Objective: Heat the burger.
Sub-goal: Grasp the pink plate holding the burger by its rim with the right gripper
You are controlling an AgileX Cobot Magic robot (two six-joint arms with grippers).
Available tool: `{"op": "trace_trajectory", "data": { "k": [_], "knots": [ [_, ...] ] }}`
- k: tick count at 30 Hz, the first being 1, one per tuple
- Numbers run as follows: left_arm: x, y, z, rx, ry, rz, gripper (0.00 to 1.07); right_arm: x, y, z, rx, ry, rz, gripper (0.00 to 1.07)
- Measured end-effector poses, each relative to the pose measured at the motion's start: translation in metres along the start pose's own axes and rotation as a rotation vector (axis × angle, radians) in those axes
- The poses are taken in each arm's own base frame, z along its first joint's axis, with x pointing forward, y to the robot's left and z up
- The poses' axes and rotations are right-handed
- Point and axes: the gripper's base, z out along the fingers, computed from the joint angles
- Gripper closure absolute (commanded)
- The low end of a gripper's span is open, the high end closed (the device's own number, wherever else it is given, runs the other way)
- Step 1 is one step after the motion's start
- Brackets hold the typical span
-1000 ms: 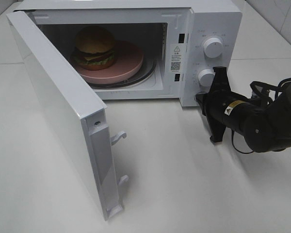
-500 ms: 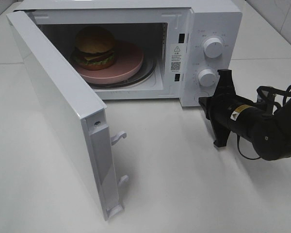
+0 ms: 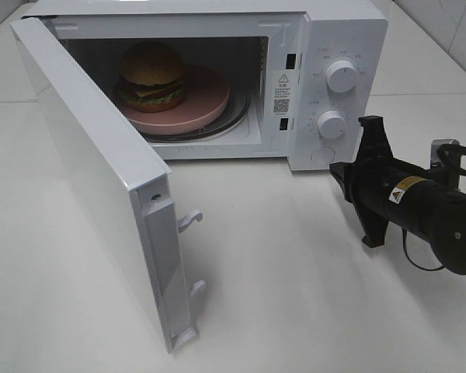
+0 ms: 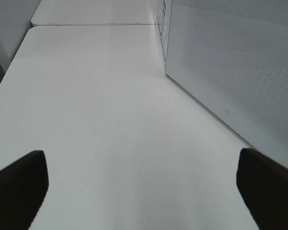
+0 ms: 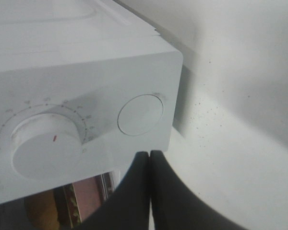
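Microwave stands toward the far edge of the desk, white, with its door hinged on the left and swung wide out toward the near edge. Two latch hooks show on the door's free edge. Cavity contents: a pink plate lies flat on the turntable, and the burger sits upright on the left part of that plate, toward the back of the cavity, brown bun on top, lettuce and cheese visible at the rim. Nothing else is seen inside. A warning sticker is on the frame just right of the opening. Left claw appears only in its own wrist view: fingers spread wide, nothing between them, high over bare desk, with the door's dotted outer face just beside it; the door stands as a wall between this claw and the cavity. Control panel at the microwave's right: upper knob, lower knob, round button beneath them. Right claw lies near the right edge of the desk, fingers pressed together and holding nothing, tips pointed at the panel's lower corner just beside the round button; contact cannot be told.
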Motion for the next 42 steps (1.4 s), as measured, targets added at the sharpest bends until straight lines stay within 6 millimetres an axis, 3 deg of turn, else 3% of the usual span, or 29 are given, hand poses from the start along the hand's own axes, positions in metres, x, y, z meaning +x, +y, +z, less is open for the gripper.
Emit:
{"op": "trace_trajectory", "data": {
  "k": [4,9,20,24,26,27,31,32,36,37,38,40,41,42],
  "knots": [
    [0.0,0.0,0.0,0.0,0.0,0.0,0.06,0.0,0.001,-0.01,0.008,0.004,-0.077,1.07],
    [0.0,0.0,0.0,0.0,0.0,0.0,0.06,0.001,0.004,-0.035,0.086,0.037,-0.309,1.07],
    [0.0,0.0,0.0,0.0,0.0,0.0,0.06,-0.001,0.02,-0.067,0.247,0.125,-0.728,1.07],
    [0.0,0.0,0.0,0.0,0.0,0.0,0.06,-0.001,0.024,-0.082,0.393,0.255,-0.976,1.05],
    [0.0,0.0,0.0,0.0,0.0,0.0,0.06,-0.001,0.027,-0.084,0.41,0.281,-1.018,1.05],
    [0.0,0.0,0.0,0.0,0.0,0.0,0.06,-0.001,0.031,-0.087,0.457,0.363,-1.13,1.04],
    [0.0,0.0,0.0,0.0,0.0,0.0,0.06,0.0,0.037,-0.091,0.506,0.484,-1.269,1.02],
    [0.0,0.0,0.0,0.0,0.0,0.0,0.06,0.001,0.041,-0.092,0.523,0.561,-1.356,1.0],
    [0.0,0.0,0.0,0.0,0.0,0.0,0.06,0.002,0.046,-0.093,0.539,0.648,-1.44,0.91],
    [0.0,0.0,0.0,0.0,0.0,0.0,0.06,0.002,0.048,-0.094,0.539,0.671,-1.468,0.87],
    [0.0,0.0,0.0,0.0,0.0,0.0,0.06,0.002,0.051,-0.093,0.529,0.7,-1.518,0.75],
    [0.0,0.0,0.0,0.0,0.0,0.0,0.06,0.002,0.053,-0.093,0.522,0.713,-1.544,0.69],
    [0.0,0.0,0.0,0.0,0.0,0.0,0.06,0.002,0.056,-0.092,0.507,0.741,-1.598,0.54],
    [0.0,0.0,0.0,0.0,0.0,0.0,0.06,0.002,0.056,-0.092,0.507,0.741,-1.598,0.54]
  ]
}}
